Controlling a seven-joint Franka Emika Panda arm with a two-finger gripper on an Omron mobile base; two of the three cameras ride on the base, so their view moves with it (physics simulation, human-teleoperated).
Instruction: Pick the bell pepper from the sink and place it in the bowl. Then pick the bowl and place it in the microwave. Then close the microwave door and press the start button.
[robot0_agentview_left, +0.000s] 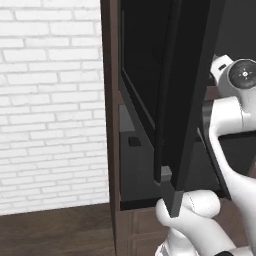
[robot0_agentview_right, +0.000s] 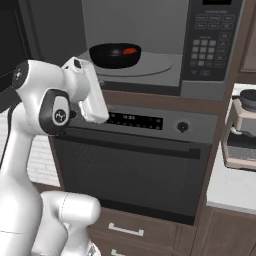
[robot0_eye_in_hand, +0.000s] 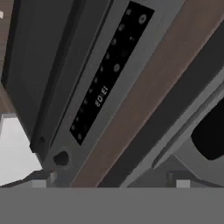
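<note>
Inside the open microwave, the bowl holds the bell pepper.

The microwave door stands swung open, edge-on, its dark panel crossing the middle. Left of it runs a white brick wall; the white arm rises at the right edge.

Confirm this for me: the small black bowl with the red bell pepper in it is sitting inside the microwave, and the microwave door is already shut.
Not quite. The small round black bowl with the glossy red bell pepper does sit inside the grey-framed microwave, but the black glass microwave door stands open, as the left base view shows.
</note>
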